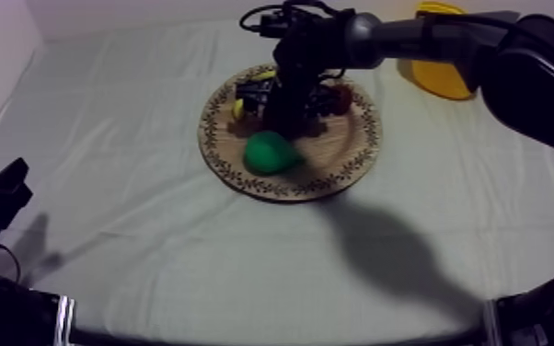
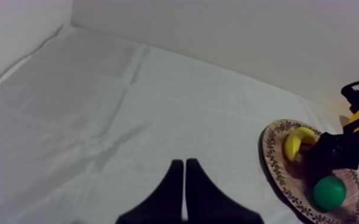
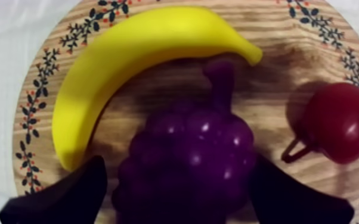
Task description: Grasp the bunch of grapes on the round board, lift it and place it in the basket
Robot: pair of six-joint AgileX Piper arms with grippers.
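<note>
Spreading creased, grey-white cloth [image 1: 133, 166], wooden board [image 1: 347, 149] centred, pale wall [image 2: 217, 36] behind

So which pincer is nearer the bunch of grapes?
Right. The right pincer is over the bunch of grapes, fingers either side; the left pincer rests far off to the left.

— What lies on the table [image 1: 133, 230]?
— A grey-white cloth [image 1: 106, 110] covers it. The board [image 1: 285, 190] sits flat on the cloth, near the middle.
— Anything else?
— The basket [image 1: 439, 75], at the far right edge, well apart from the board.
</note>
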